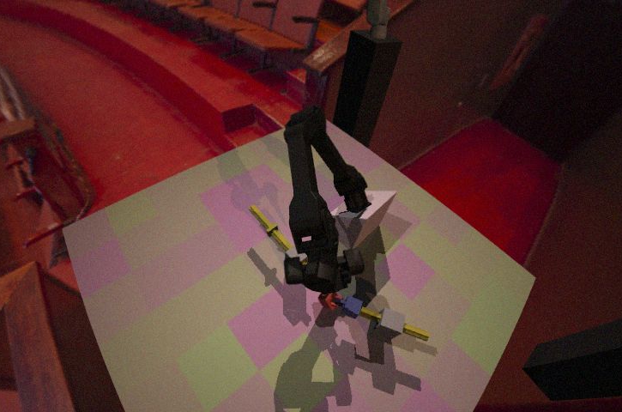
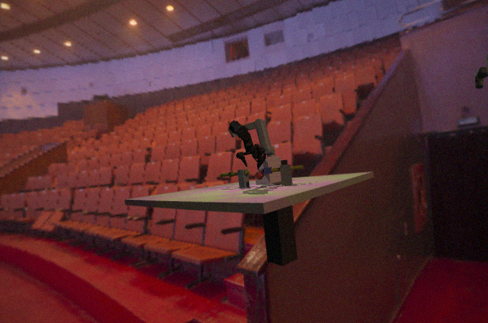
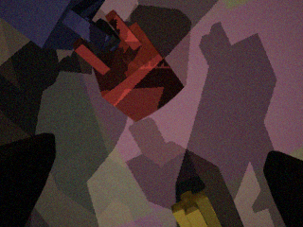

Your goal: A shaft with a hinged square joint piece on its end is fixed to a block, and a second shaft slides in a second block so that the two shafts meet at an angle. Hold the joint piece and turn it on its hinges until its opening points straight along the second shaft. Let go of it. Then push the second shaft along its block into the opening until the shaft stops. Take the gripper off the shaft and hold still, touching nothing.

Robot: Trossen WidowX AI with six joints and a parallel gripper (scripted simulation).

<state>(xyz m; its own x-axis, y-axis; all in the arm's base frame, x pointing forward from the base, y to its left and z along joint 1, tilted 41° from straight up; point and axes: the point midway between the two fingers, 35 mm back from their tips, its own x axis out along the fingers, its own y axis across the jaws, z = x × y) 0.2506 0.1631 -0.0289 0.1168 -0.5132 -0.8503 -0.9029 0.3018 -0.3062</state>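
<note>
The red square joint piece sits on a blue hinge part at the end of the fixed yellow shaft, which runs through a grey block. The second yellow shaft lies at an angle to it. The arm mostly hides its block in the top view. My gripper is open and empty. It hangs just above the gap between the joint piece and the second shaft's tip, touching neither.
The parts stand on a checkered pink and green table top. The arm's pale wedge-shaped base stands behind them. A dark post rises beyond the table's far edge.
</note>
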